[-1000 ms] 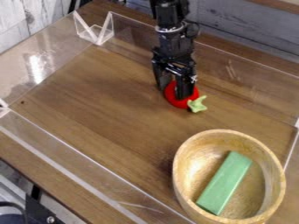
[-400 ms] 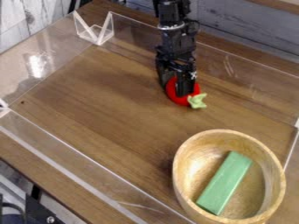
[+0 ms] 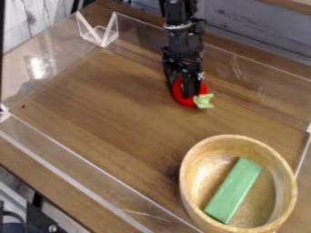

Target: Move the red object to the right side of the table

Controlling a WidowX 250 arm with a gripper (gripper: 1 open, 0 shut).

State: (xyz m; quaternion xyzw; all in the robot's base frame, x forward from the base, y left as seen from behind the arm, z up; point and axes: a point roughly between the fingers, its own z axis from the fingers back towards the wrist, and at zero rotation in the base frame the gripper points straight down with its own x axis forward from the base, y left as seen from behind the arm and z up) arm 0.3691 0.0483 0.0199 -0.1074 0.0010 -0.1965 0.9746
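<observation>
Small rounded bright-red toy fruit with pale-green leafy stem (image 3: 187, 90): on brown wood-grain table (image 3: 97, 107), beyond round wooden bowl (image 3: 237, 186). Black gripper (image 3: 185, 84) down over it, fingers about the fruit; grip unclear.

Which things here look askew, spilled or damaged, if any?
Nothing stands out. The green rectangular block lies slanted inside the round wooden bowl, but that looks ordinary. The rounded red toy fruit with a pale-green stem is partly hidden under the black hand.
</observation>
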